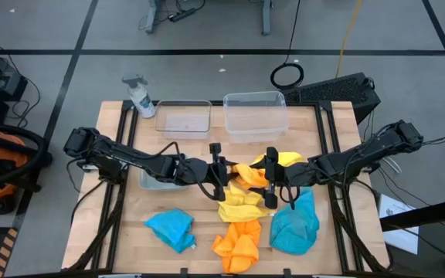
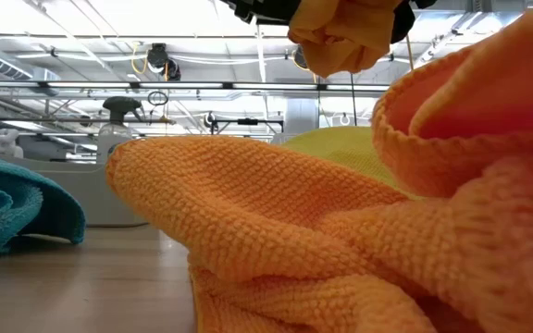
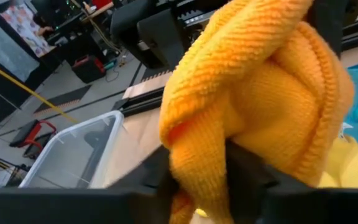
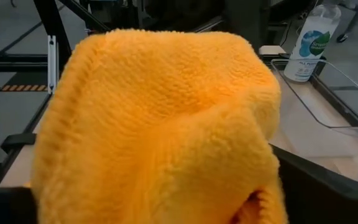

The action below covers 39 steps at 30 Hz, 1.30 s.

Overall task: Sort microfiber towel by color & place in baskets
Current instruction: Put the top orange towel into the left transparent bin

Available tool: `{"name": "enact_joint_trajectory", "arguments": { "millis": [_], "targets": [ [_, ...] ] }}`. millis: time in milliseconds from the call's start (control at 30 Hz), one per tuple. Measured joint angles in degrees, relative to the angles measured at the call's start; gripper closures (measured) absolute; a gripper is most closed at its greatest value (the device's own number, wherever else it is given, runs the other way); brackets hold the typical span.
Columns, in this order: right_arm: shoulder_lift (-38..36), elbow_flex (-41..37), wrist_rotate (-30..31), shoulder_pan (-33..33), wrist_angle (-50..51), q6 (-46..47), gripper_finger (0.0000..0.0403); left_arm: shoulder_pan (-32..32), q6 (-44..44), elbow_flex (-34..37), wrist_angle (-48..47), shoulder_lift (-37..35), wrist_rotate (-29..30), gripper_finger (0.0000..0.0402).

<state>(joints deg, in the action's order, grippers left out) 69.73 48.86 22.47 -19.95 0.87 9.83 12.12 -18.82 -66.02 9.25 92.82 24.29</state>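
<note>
An orange microfiber towel (image 1: 247,174) hangs bunched above the table's middle, between my two grippers. My left gripper (image 1: 226,171) reaches in from the left and is shut on it. My right gripper (image 1: 269,177) faces it from the right with its fingers wide apart, and the towel (image 4: 160,124) fills the space in front of them. Below lie a yellow towel (image 1: 238,202), a second orange towel (image 1: 238,243) and two blue towels (image 1: 171,228) (image 1: 296,224). Another yellow towel (image 1: 283,160) lies under the right gripper. Two baskets (image 1: 182,117) (image 1: 255,114) stand at the far edge. My left gripper pinches a bunched fold of the orange towel (image 3: 204,162) between its two fingers (image 3: 247,180), several layers thick. The fingers come nearly level from the table's left. The towel is lifted clear of the table and bulges beyond the fingers. My right gripper: I cannot tell whether its open fingers touch the towel.
A third basket (image 1: 151,180) sits under my left arm. A white spray bottle (image 1: 140,96) stands at the far left corner beside the left basket. The loose towels crowd the near middle of the table; bare wood shows at the near left and right.
</note>
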Motion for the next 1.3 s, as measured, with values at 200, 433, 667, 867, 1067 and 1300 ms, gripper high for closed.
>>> {"name": "enact_joint_trajectory", "arguments": {
  "millis": [200, 433, 667, 867, 1067, 1300],
  "targets": [
    [0.0, 0.0, 0.11, 0.35, 0.41, 0.01, 0.0117, -0.04, -0.32, 0.0, 0.37, 0.0, 0.02, 0.0385],
    [-1.92, 0.0, 1.21, 0.51, 9.86, 5.13, 0.0105, -0.07, -1.68, 0.0, 0.56, 0.0, 1.73, 0.0391],
    [-3.43, 0.0, 1.39, 0.49, 10.66, 9.63, 0.0084, -0.07, -2.63, 0.0, 2.93, 0.0, 2.97, 0.0394],
    [-3.43, 0.0, 1.47, 0.34, 4.04, 8.49, 0.0101, -0.04, -3.26, 0.0, 5.69, 0.02, 4.54, 0.0394],
    [-3.44, 0.04, 2.04, 0.34, 3.01, 8.32, 0.0136, 1.07, -8.53, 0.0, 10.34, -0.21, 10.05, 0.0394],
    [-3.82, 0.04, 6.28, 0.34, 4.83, 9.18, 0.0161, 2.76, -10.69, -0.02, 10.91, -1.79, 12.24, 0.0394]
  ]
}}
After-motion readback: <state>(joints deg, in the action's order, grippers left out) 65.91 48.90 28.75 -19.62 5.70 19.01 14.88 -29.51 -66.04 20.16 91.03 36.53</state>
